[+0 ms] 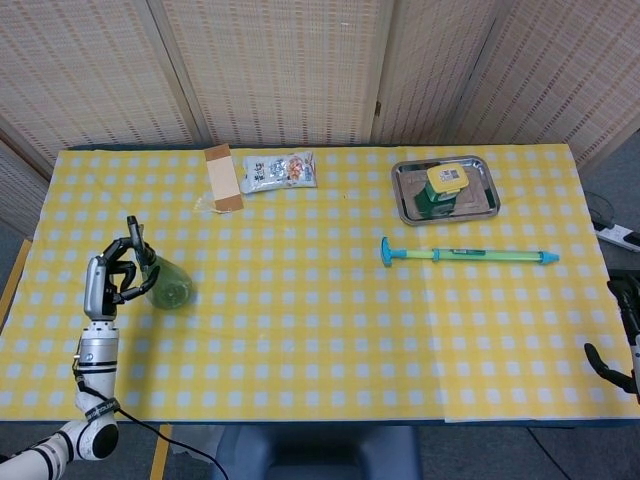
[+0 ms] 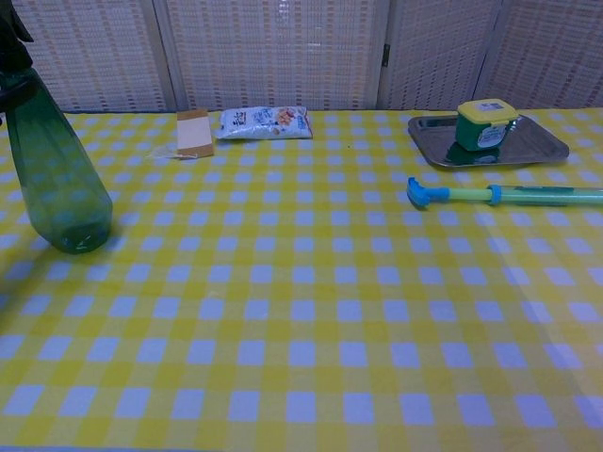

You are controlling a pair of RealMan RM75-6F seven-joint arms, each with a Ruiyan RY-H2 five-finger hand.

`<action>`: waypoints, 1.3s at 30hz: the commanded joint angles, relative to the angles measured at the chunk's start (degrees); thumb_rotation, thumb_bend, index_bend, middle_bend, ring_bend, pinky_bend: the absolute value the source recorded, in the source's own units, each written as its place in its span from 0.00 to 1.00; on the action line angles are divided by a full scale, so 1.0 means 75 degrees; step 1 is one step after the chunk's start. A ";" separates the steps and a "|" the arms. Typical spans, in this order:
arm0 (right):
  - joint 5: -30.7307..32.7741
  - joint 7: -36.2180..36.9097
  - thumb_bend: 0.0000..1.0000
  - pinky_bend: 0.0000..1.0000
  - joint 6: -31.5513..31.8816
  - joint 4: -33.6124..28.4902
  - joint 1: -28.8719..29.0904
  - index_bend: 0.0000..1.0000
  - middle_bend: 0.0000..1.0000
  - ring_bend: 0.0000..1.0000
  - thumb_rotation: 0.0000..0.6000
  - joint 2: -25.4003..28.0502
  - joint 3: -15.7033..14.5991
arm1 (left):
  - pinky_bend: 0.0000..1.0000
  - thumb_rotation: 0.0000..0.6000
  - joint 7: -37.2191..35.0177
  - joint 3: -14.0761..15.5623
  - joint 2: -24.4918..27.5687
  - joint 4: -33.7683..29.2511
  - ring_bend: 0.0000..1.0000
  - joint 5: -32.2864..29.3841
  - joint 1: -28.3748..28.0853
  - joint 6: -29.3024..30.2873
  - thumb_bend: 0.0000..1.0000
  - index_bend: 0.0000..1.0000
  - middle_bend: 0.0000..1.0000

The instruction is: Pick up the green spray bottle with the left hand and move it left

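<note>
The green spray bottle stands near the table's left edge; in the chest view the green spray bottle is upright, its base on the checked cloth and its black sprayer top cut off by the frame's corner. My left hand is at the bottle's left side, with its fingers curled around the upper part. The chest view does not show that hand clearly. Only a dark curved piece of my right hand shows, at the right border over the table's front right corner, and its fingers cannot be made out.
A cardboard strip and a snack bag lie at the back left. At the back right, a metal tray holds a green and yellow box. A long teal and green toothbrush-like stick lies right of centre.
</note>
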 commanded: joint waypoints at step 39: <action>-0.0283 -0.0200 0.36 0.00 0.0078 -0.0062 0.0019 0.00 0.00 0.00 1.00 -0.0071 -0.0133 | 1.00 1.00 -0.0730 0.0225 -0.0059 0.1308 1.00 0.0190 0.0703 0.0590 0.19 0.32 0.40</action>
